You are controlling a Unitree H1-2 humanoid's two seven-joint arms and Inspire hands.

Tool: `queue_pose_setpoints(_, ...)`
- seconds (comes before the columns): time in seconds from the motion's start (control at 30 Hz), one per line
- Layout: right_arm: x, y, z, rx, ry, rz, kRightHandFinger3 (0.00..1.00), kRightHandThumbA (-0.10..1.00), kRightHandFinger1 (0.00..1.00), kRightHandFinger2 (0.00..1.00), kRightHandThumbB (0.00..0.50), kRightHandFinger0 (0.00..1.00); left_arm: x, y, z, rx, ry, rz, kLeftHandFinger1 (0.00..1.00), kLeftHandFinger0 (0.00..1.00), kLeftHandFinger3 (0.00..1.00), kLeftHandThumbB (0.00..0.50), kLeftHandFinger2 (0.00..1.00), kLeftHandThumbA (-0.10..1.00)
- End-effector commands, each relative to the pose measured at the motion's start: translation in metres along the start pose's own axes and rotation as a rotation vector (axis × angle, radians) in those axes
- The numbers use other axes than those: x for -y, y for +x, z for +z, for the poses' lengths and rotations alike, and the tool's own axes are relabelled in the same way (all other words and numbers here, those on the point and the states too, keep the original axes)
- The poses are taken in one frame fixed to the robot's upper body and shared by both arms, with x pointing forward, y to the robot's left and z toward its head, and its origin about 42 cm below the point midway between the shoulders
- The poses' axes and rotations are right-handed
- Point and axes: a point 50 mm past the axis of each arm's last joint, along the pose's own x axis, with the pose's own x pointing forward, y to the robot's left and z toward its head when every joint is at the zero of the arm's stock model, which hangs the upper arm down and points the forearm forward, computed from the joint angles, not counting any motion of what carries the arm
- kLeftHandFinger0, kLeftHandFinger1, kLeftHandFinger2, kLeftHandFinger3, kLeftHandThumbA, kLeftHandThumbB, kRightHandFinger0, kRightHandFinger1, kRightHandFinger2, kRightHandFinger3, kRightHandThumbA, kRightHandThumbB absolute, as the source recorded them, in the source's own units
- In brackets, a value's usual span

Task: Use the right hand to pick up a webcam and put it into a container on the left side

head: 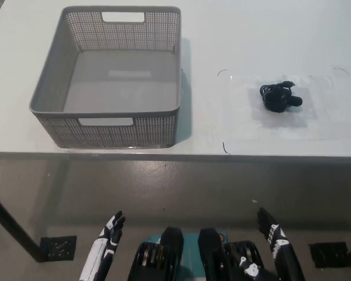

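Note:
A small black webcam [279, 97] with its coiled cable lies on a clear plastic sheet [281, 105] at the right of the white table [222, 35]. A grey perforated basket [47, 96] with cut-out handles stands at the table's left, with nothing inside. My black right hand [275, 237] is low at the bottom right, below the table's front edge, fingers apart and holding nothing, well short of the webcam. My white left hand [110, 234] rests at the bottom left, also open and below the table edge.
The table's front edge [175, 156] runs across the middle of the picture. Below it is grey floor with a dark table leg [11, 228] at the left and two black floor plates [57, 247].

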Motion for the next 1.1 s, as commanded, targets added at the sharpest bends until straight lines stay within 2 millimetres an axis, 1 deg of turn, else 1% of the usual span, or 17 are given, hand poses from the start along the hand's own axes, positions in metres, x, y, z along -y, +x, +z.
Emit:
queue_pose_setpoints(0.0,0.006,-0.001,0.028,0.163,-0.03,-0.015,1.0,0.85,1.0,1.0,0.218,1.0,-0.008,0.0,0.018,0.115,0.005,0.007,1.0,1.0,1.0,0.5,1.0,1.0)
queue_pose_setpoints(0.07,0.011,-0.004,0.04,0.204,-0.043,-0.027,1.0,0.85,1.0,1.0,0.22,1.0,-0.008,-0.003,0.022,0.128,-0.001,-0.004,1.0,1.0,1.0,0.5,1.0,1.0)
queue_pose_setpoints(0.17,0.015,-0.007,0.063,0.285,-0.039,-0.06,1.0,0.76,1.0,1.0,0.191,1.0,-0.009,-0.003,0.021,0.128,0.008,-0.003,1.0,1.0,1.0,0.5,1.0,1.0)
queue_pose_setpoints(0.23,0.017,-0.008,0.075,0.324,-0.06,-0.062,1.0,0.78,1.0,1.0,0.178,1.0,-0.009,-0.003,0.022,0.128,0.009,0.001,1.0,1.0,1.0,0.5,1.0,1.0)
queue_pose_setpoints(0.27,0.02,-0.006,0.09,0.382,-0.089,-0.089,1.0,0.81,1.0,1.0,0.202,1.0,-0.009,-0.003,0.021,0.126,0.009,0.0,1.0,1.0,1.0,0.5,1.0,1.0)
queue_pose_setpoints(0.33,0.023,-0.005,0.103,0.431,-0.102,-0.093,1.0,0.88,1.0,1.0,0.216,1.0,-0.008,-0.003,0.021,0.124,0.001,-0.005,1.0,1.0,1.0,0.499,1.0,1.0)
queue_pose_setpoints(0.37,0.03,0.0,0.119,0.495,-0.159,-0.094,1.0,0.84,1.0,1.0,0.18,1.0,-0.008,-0.002,0.02,0.123,-0.001,-0.005,1.0,1.0,1.0,0.5,1.0,1.0)
queue_pose_setpoints(0.43,0.036,0.006,0.132,0.532,-0.199,-0.1,1.0,0.83,1.0,1.0,0.212,1.0,-0.008,-0.002,0.02,0.122,-0.001,-0.006,1.0,1.0,1.0,0.5,1.0,1.0)
queue_pose_setpoints(0.47,0.04,0.011,0.141,0.532,-0.231,-0.101,1.0,0.86,1.0,1.0,0.259,1.0,-0.009,-0.002,0.02,0.122,-0.002,-0.008,1.0,1.0,1.0,0.499,1.0,1.0)
queue_pose_setpoints(0.57,0.056,0.022,0.163,0.561,-0.352,-0.09,1.0,0.85,1.0,1.0,0.296,1.0,-0.007,-0.005,0.017,0.11,-0.003,-0.008,1.0,1.0,1.0,0.5,1.0,1.0)
queue_pose_setpoints(0.6,0.064,0.026,0.173,0.551,-0.428,-0.102,1.0,0.85,1.0,1.0,0.347,1.0,-0.006,-0.007,0.016,0.105,-0.008,-0.01,1.0,1.0,1.0,0.5,1.0,1.0)
queue_pose_setpoints(0.63,0.069,0.03,0.179,0.55,-0.47,-0.115,1.0,0.84,1.0,1.0,0.353,1.0,-0.006,-0.007,0.015,0.102,-0.011,-0.012,1.0,1.0,1.0,0.5,1.0,1.0)
queue_pose_setpoints(0.67,0.075,0.036,0.188,0.542,-0.531,-0.133,1.0,0.87,1.0,1.0,0.39,1.0,-0.005,-0.007,0.015,0.101,-0.011,-0.011,1.0,1.0,1.0,0.5,1.0,1.0)
queue_pose_setpoints(0.8,0.092,0.062,0.215,0.537,-0.685,-0.151,1.0,0.85,1.0,1.0,0.445,1.0,-0.004,-0.011,0.012,0.089,-0.014,-0.014,1.0,1.0,1.0,0.5,1.0,1.0)
queue_pose_setpoints(0.9,0.099,0.081,0.231,0.53,-0.712,-0.148,1.0,0.82,1.0,1.0,0.459,1.0,-0.003,-0.016,0.009,0.073,-0.039,-0.012,1.0,1.0,1.0,0.5,1.0,1.0)
queue_pose_setpoints(1.0,0.107,0.104,0.246,0.513,-0.766,-0.139,1.0,0.86,1.0,1.0,0.436,1.0,-0.002,-0.019,0.008,0.069,-0.018,-0.018,1.0,1.0,1.0,0.5,1.0,1.0)
queue_pose_setpoints(1.07,0.113,0.127,0.261,0.503,-0.852,-0.158,1.0,0.85,1.0,1.0,0.409,1.0,-0.001,-0.025,0.004,0.053,-0.018,-0.024,1.0,1.0,1.0,0.5,1.0,1.0)
